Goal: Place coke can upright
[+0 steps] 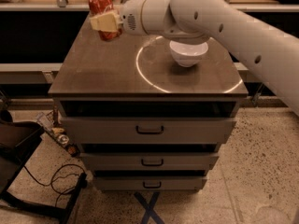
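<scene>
The coke can (pixel 100 3) is a red-orange can with white markings. It is nearly upright, tilted slightly, above the far left corner of the brown cabinet top (pixel 103 64). My gripper (pixel 106 22) reaches in from the right on a white arm and is shut on the coke can, its cream-coloured fingers (pixel 105 20) clasped across the can's lower half. The can's base is clear of the top.
A white bowl (pixel 188 52) stands on the cabinet top right of centre, inside a bright ring of light. The cabinet has three drawers (pixel 149 129) below. A dark chair and cables (pixel 56 181) lie on the floor at the left. A shelf runs behind.
</scene>
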You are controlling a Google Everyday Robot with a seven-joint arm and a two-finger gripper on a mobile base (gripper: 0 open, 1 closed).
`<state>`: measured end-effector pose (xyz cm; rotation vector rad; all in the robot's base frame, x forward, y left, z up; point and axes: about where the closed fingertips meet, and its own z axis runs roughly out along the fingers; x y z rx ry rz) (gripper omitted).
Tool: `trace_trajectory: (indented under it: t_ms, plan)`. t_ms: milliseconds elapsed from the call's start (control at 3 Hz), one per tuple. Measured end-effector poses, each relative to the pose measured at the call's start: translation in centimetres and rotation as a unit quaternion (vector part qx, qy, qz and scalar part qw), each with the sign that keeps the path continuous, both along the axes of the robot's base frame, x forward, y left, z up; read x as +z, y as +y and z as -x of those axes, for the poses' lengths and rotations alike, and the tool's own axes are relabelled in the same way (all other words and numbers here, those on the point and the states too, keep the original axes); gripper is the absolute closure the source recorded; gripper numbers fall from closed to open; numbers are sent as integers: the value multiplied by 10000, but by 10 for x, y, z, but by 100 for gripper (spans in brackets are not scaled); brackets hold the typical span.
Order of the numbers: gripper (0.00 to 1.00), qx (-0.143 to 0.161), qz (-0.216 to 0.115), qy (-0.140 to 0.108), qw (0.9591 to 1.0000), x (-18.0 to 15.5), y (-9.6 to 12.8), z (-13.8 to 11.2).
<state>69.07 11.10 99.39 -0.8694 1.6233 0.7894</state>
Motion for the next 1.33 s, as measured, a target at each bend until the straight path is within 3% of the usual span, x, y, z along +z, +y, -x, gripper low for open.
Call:
trace_trajectory:
  t_ms: [333,1000,1333]
  plan:
    - [100,-181,-64,-232,9995,-3,10,1]
    - [100,-315,-214,-311,9988,-13,15,-2]
    - [100,-531,-388,-474,9967,-31,10,-8]
